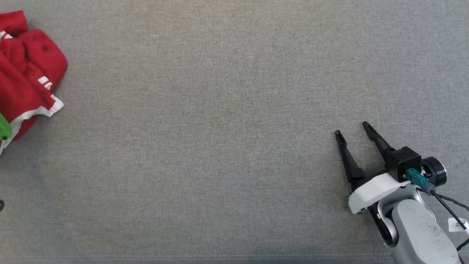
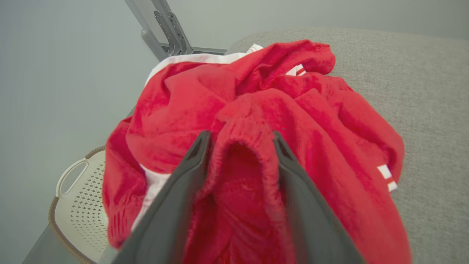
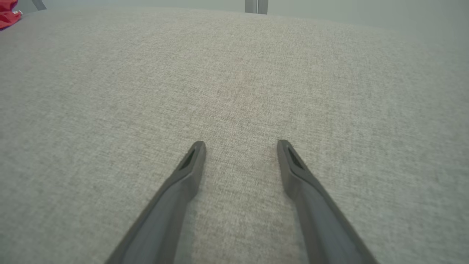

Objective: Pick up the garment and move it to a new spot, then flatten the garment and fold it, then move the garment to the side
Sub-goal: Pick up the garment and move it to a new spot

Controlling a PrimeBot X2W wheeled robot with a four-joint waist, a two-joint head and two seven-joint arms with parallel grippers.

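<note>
Judging from the layout, the first step is in hand: the garment point(image 1: 29, 73) is being taken hold of so that it can be carried to a new spot. It is seen as a crumpled red heap with white trim at the left edge of the table point(image 1: 220, 146). The left gripper point(image 2: 240, 143) is set right upon the garment, its two dark fingers spread fairly wide with a raised ridge of red cloth between them. No firm pinch is shown. The right gripper point(image 1: 351, 128) is held well apart from the garment, far to its right, with its fingers wide and nothing between them.

For the next move, a closing of the left fingers on that ridge is called for. A lift is then needed, high enough for the trailing folds to be freed, and a carry toward the bare area to the right of the garment. Slippage of the plush-looking cloth is to be reckoned with.

The table is covered in grey woven fabric. Just beside the garment, lower than the table edge, a pale perforated basket point(image 2: 78, 205) with a brown rim is seen. Behind the garment a grey metal frame point(image 2: 165, 25) is set against a plain pale wall point(image 2: 55, 91).
</note>
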